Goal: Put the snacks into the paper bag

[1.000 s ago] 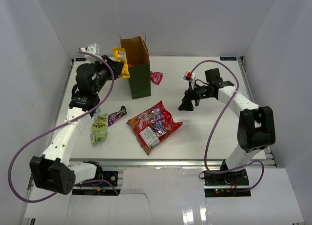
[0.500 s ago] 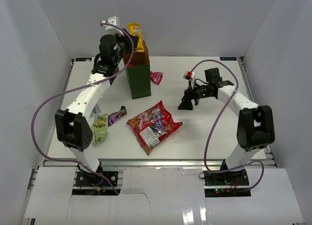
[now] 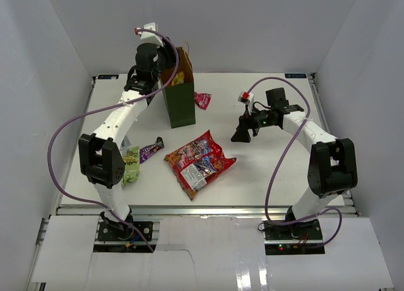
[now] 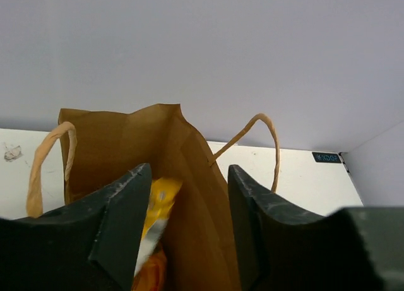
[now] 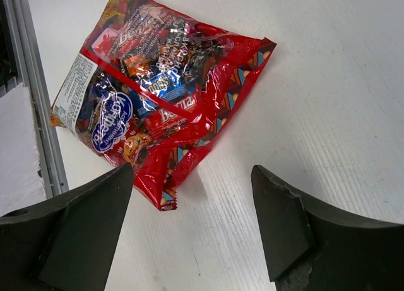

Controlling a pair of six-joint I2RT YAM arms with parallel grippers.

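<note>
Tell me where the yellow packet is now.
Left wrist view: the yellow packet is inside the paper bag, against its brown inner wall, below the open left pincer. From above, that bag stands left of the pink packet.

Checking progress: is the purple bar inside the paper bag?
No, the purple bar lies on the table, outside the paper bag.

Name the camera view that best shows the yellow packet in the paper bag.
Left wrist: it looks into the paper bag, the yellow packet inside. Top external shows barely a yellow glimpse at the bag's mouth; right wrist shows neither.
</note>
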